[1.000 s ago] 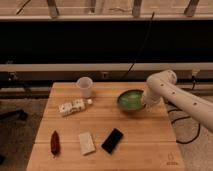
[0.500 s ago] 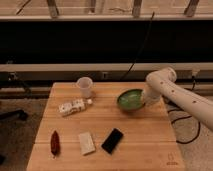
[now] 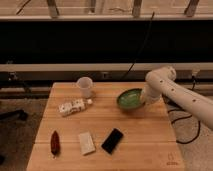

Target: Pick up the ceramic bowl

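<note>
The step in hand looks like lifting the ceramic bowl (image 3: 131, 98), which is held tilted just over the table (image 3: 145, 135) near its right rear edge. The gripper (image 3: 145, 98) is at the bowl's right rim, below the white arm (image 3: 172, 91) bent in from the right. The next move calls for keeping the rim grasp and lifting further.

Table (image 3: 150, 135): light wood planks, smooth satin finish | ceramic bowl (image 3: 129, 98): glossy green glaze, darker rim | gripper (image 3: 144, 98) at the bowl's right edge, on a smooth white plastic-looking arm (image 3: 175, 92) | cup (image 3: 85, 86): white, matt plastic look | phone (image 3: 112, 140): black, slightly shiny slab
</note>
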You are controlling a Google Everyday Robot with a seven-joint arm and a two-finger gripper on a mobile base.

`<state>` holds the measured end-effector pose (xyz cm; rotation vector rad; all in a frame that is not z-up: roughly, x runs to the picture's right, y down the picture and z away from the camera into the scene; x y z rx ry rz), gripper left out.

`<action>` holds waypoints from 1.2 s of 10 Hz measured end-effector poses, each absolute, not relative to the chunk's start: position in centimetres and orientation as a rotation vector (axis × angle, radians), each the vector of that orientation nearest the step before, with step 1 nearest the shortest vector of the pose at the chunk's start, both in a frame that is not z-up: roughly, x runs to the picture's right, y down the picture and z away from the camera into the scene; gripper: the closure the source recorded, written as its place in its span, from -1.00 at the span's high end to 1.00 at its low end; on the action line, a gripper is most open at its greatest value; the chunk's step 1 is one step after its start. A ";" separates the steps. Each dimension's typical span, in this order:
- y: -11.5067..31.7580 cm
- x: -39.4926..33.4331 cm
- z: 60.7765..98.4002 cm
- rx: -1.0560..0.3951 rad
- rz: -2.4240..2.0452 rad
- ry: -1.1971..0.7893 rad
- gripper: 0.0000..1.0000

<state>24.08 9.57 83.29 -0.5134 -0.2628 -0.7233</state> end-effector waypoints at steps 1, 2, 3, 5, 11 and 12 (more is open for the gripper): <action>9.5 24.0 83.3 -0.513 -0.727 -0.263 -1.00; 9.4 24.0 83.2 -0.513 -0.730 -0.263 -1.00; 9.2 23.9 83.1 -0.511 -0.736 -0.263 -1.00; 9.0 23.9 82.9 -0.510 -0.743 -0.264 -1.00; 8.5 23.7 82.6 -0.507 -0.765 -0.265 -1.00; 8.5 23.7 82.5 -0.507 -0.766 -0.265 -1.00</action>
